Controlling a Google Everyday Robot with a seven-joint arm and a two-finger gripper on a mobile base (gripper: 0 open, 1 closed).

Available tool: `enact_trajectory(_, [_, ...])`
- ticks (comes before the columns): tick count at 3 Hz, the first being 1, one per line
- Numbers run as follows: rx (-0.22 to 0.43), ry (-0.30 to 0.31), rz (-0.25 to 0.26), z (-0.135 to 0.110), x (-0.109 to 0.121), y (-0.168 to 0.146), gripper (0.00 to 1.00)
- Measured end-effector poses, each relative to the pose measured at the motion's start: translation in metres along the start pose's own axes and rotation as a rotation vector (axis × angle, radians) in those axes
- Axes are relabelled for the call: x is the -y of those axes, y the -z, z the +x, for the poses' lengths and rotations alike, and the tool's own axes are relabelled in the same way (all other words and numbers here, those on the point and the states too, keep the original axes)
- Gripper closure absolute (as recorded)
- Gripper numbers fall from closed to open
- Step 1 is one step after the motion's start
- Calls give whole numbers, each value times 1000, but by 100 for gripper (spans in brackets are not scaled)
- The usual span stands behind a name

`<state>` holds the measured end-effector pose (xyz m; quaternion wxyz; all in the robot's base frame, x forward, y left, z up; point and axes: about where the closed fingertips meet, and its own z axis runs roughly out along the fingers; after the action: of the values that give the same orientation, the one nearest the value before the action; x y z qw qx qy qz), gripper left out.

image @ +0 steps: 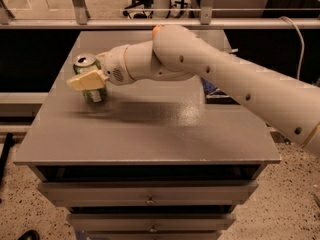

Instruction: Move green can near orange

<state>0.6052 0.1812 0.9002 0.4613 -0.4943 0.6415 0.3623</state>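
The green can (pixel 84 62), with its silver top and pull-tab showing, stands upright at the back left of the grey table (pixel 150 134). My gripper (pixel 87 79) is at the can, and its cream-coloured tip crosses the front of the can's middle and hides the label. The can's lower part shows beneath it. The orange (pixel 156 30) peeks out behind my arm at the back middle of the table, mostly hidden by the arm.
A dark blue chip bag (pixel 212 90) lies at the table's right side, partly behind my arm. The table has drawers below its front edge. A metal rail and glass run behind the table.
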Motion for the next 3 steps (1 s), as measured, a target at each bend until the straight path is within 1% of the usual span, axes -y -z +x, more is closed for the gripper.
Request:
enact_trajectory(1, [11, 52, 106, -20, 27, 50, 92])
enact_trajectory(2, [12, 56, 114, -23, 29, 53, 100])
enact_trajectory(3, [12, 56, 113, -23, 29, 53, 100])
